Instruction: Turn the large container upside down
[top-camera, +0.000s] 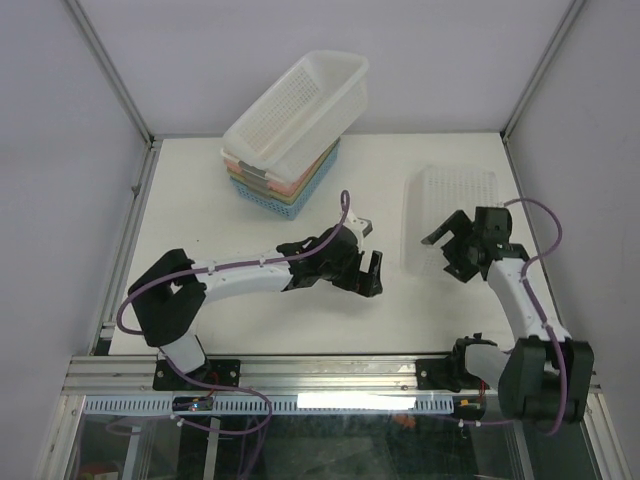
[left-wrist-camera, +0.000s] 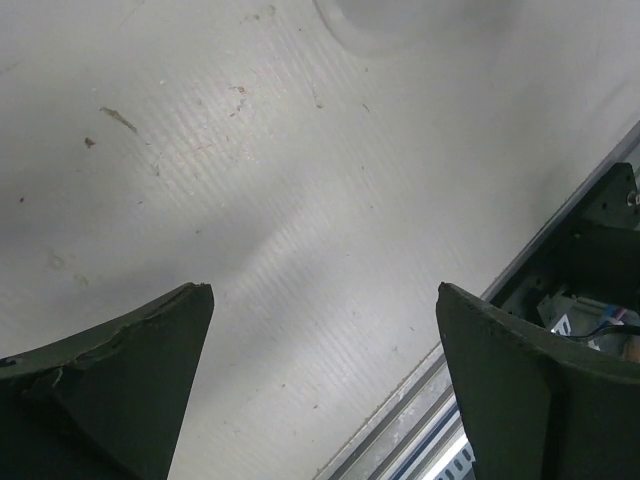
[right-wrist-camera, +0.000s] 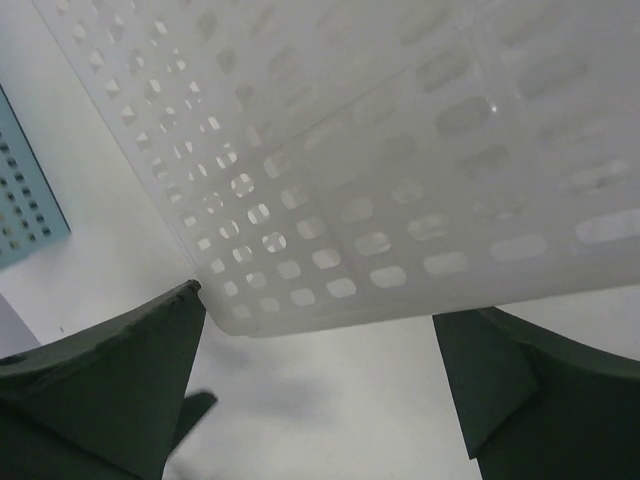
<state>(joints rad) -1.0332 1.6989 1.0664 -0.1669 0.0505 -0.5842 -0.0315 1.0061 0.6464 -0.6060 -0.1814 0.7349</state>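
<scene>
The dark fingers (right-wrist-camera: 120, 380) of the right gripper (right-wrist-camera: 318, 305) are spread wide and holding nothing. The large container (right-wrist-camera: 400, 180), a white perforated basket, covers the tip of one finger.

The overhead view places it right of centre on the table (top-camera: 300, 320). The left wrist view shows bare table, a frame rail (left-wrist-camera: 400, 440) and a corner of the basket. The left gripper (top-camera: 368, 250) is equally wide and empty.

I count two arms, two white baskets (the second basket (top-camera: 300, 100) leans on the coloured stack (top-camera: 285, 185)) and one stack.
</scene>
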